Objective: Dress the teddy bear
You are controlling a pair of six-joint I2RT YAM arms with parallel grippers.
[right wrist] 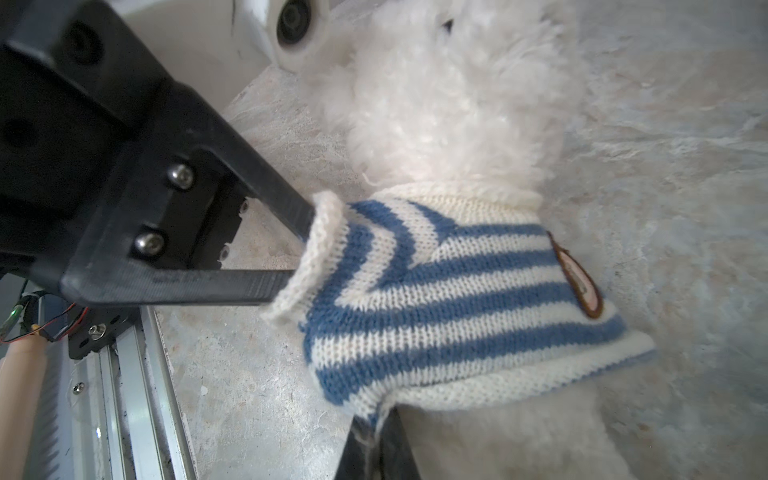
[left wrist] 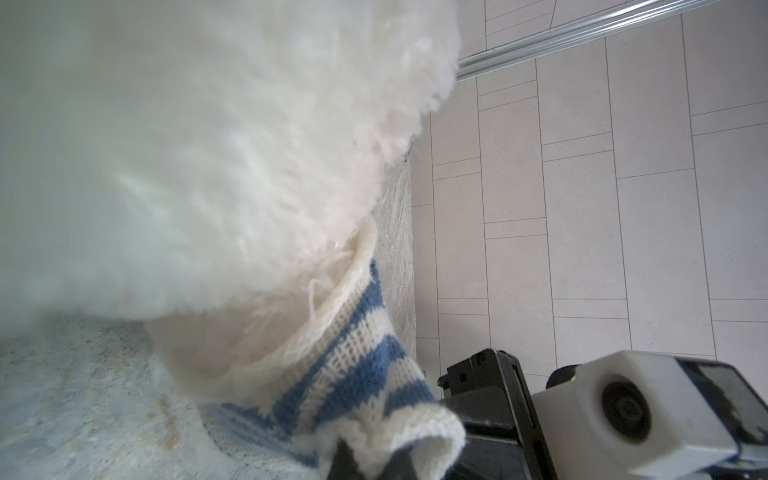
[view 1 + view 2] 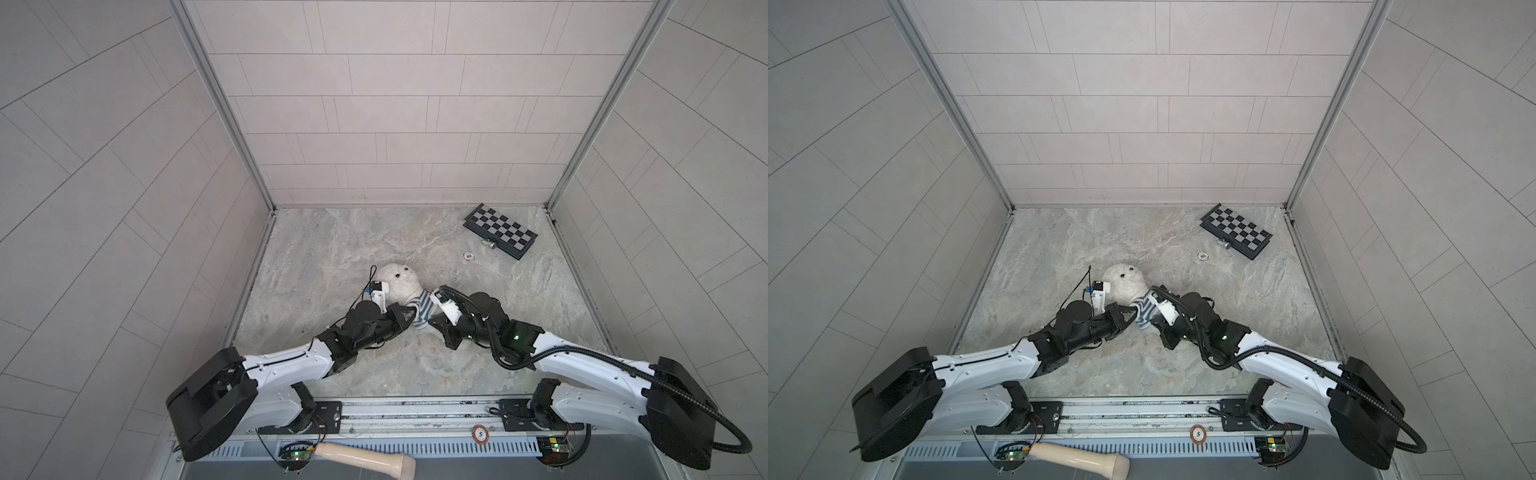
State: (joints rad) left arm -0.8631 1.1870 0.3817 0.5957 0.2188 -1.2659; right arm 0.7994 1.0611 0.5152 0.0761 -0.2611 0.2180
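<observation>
Spreading across both top views, the marbled grey bench (image 3: 332,249) sits inside pale tiled walls (image 3: 415,104). The left arm (image 3: 291,365) and the right arm (image 3: 590,370) reach in from the near rail and meet close together at the middle of the bench.

Between them lies the teddy bear (image 3: 399,282) (image 3: 1125,282), a fluffy cream-white plush near the bench's middle. Its head points toward the far wall and its dark eyes and nose face up. The arms mostly hide its lower body in the top views.

A folded black-and-white chessboard (image 3: 500,230) rests askew in the far right corner, well apart from the bear. A rounded beige handle (image 3: 365,457) lies on the front ledge below the rail.

The striped shirt (image 1: 457,299) (image 3: 422,308), knitted in blue and cream, has its collar around the bear's neck, just under the head. Whether a limb fills the sleeve, I cannot tell.

In the right wrist view the left end effector (image 1: 297,249) (image 2: 372,461) meets the sleeve cuff, its tips hidden by the rolled edge. The left wrist view shows its fingers (image 2: 345,457) apart inside that cuff. The right end effector (image 1: 378,453) is pinched together, on the shirt's cream bottom hem.

A brown-rimmed oval badge (image 1: 577,278) sits on the shirt's chest. A round chip (image 3: 481,434) marked 5 lies on the rail, and a small pale ring (image 3: 468,256) lies on the bench near the chessboard.
</observation>
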